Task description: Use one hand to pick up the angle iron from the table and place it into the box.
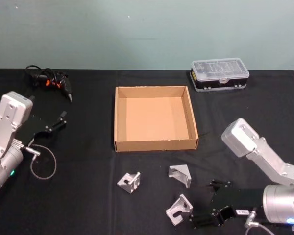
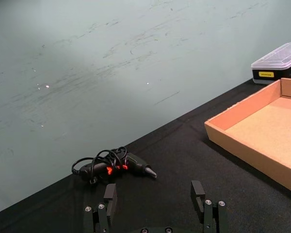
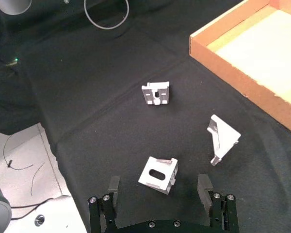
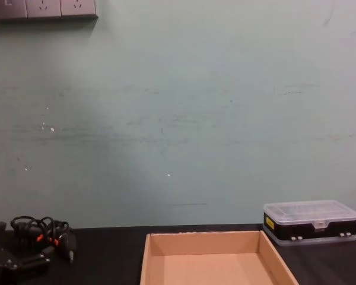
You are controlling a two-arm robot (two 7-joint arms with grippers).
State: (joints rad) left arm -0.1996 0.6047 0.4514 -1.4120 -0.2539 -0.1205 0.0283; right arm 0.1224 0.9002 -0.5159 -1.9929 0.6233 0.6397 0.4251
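Silver-grey metal in three pieces: counted a left angle iron (image 1: 129,181), a middle angle iron (image 1: 180,175) and a nearest angle iron (image 1: 179,209) lying on the table (image 1: 88,196) toward its front edge, all in front of the box (image 1: 157,144). Found the right gripper (image 1: 204,201) low by the front right corner, fingers spread wide, gripping nothing, just beside the nearest angle iron. Saw the left gripper (image 2: 153,189) near the left edge, likewise spread and holding nothing.
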